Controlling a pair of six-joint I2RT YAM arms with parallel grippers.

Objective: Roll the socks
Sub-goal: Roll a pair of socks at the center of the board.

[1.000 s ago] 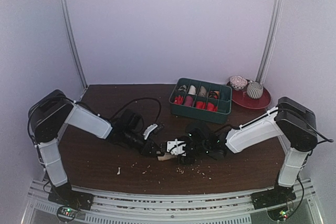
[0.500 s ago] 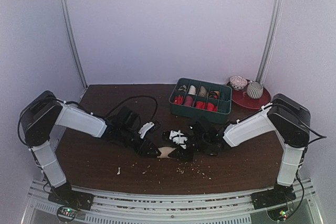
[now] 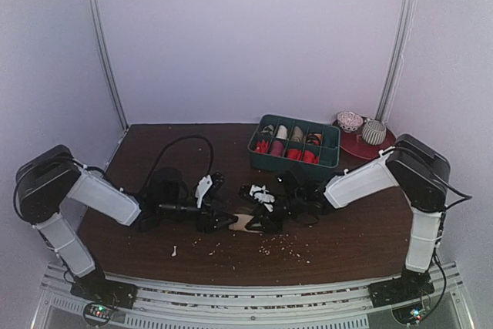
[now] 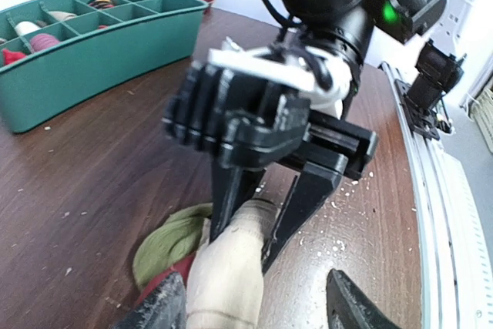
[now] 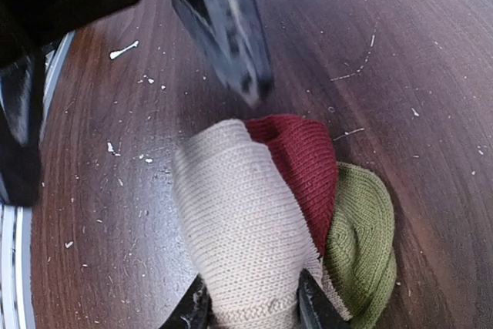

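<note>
A rolled bundle of socks (image 5: 239, 221) lies on the dark wooden table: a beige knit roll with a maroon part (image 5: 304, 159) and an olive green part (image 5: 362, 236) beside it. My right gripper (image 5: 250, 310) is shut on one end of the beige roll. In the left wrist view its black fingers (image 4: 231, 190) pinch the roll's end (image 4: 258, 217). My left gripper (image 4: 254, 302) is open, its tips wide apart on either side of the roll's other end (image 4: 223, 283). From above, both grippers meet at the sock (image 3: 245, 223) in mid-table.
A green compartment tray (image 3: 293, 166) with rolled items stands behind the right arm. Further right, a red plate (image 3: 385, 148) carries two patterned balls. White crumbs (image 3: 277, 250) are scattered near the front edge. The left arm's cable (image 3: 181, 142) loops over the table.
My left gripper has opened, letting go of the roll, and its arm has drawn back to the left. My right gripper has closed on the beige roll's end.
</note>
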